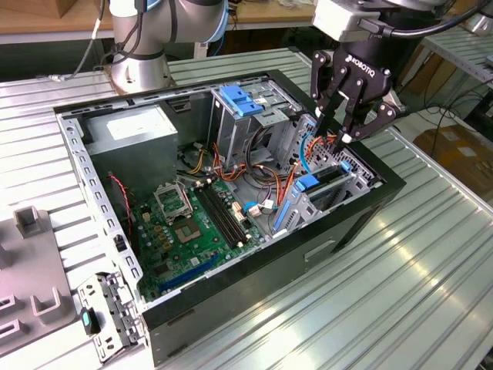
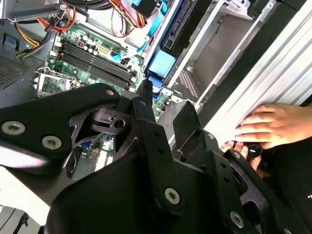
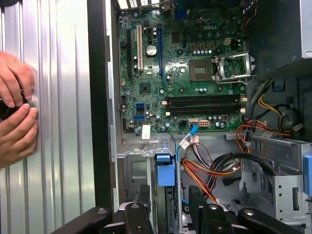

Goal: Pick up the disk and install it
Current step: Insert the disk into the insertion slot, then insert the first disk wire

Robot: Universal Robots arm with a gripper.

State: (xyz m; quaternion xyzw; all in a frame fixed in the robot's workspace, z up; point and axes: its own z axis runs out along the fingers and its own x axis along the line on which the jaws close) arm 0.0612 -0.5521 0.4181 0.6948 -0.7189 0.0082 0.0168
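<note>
Exterior view was taken as the main guide. The pincer (image 1: 347, 125) was seen hanging over the open computer case (image 1: 254, 270), at the end on the exterior view's right, just above the drive bay (image 1: 323, 203). Its fingers (image 1: 376, 117) were spread apart and nothing was clamped between them, so the pincer was judged partly open and empty.

The disk (image 1: 330, 176) was found standing on its edge inside that bay, directly under the pincer. Its blue carrier end (image 1: 307, 183) was turned toward the motherboard (image 1: 177, 231). Its long axis was judged to run from this blue end toward the case wall on the exterior view's right. The fingertips were placed above the part of the disk far from the blue end.

In the first wrist view the narrow edge of the disk was seen passing between two dark fingers, one on each side, with a gap kept on both sides. Whether any finger touched the disk could not be told, and how deep the disk sat in its slot could not be told either.

A person's hands (image 3: 17, 114) were seen resting on the ribbed desk (image 3: 58, 161) outside the case wall, well apart from the disk. The pincer was by far the nearer to it.
</note>
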